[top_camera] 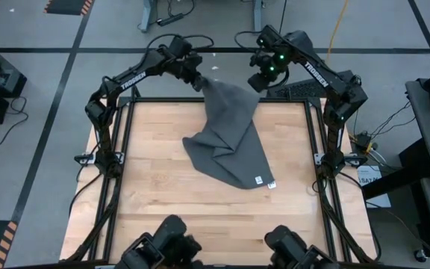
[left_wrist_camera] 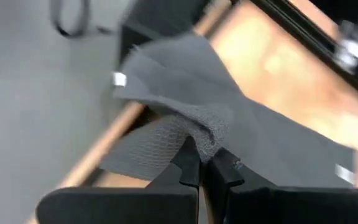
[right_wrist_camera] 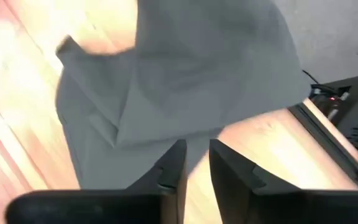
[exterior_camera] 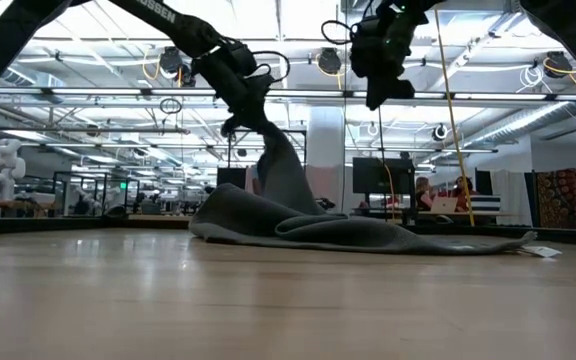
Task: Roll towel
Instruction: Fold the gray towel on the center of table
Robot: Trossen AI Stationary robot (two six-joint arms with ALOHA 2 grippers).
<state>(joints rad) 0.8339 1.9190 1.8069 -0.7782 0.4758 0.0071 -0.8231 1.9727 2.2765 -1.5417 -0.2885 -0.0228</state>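
Observation:
The dark grey towel (top_camera: pixel 226 142) lies crumpled on the far half of the wooden table (top_camera: pixel 163 209). Its far end is raised off the wood and its near part rests on the table. A white tag (top_camera: pixel 260 179) shows at its near right corner. My left gripper (top_camera: pixel 198 78) is at the far edge, shut on the raised end. My right gripper (top_camera: pixel 257 84) hovers above the far right of the towel, its fingers a little apart with nothing between them. In the low view it (exterior_camera: pixel 378 98) stands free of the cloth. My left gripper pinches a bunched bit of the towel's far end (left_wrist_camera: pixel 209 138) between its two fingertips. It comes slanting down from the table's far left. The cloth hangs from the fingers (exterior_camera: pixel 251 118) as a narrow drape, and its lower part (exterior_camera: pixel 348 232) lies spread on the table.
Black frame rails (top_camera: pixel 313 142) run along the table's sides and far edge. The two arms' bases stand at the left and right sides. Bare wood stretches across the table's near half and left side. People sit far off in the room behind (exterior_camera: pixel 438 195).

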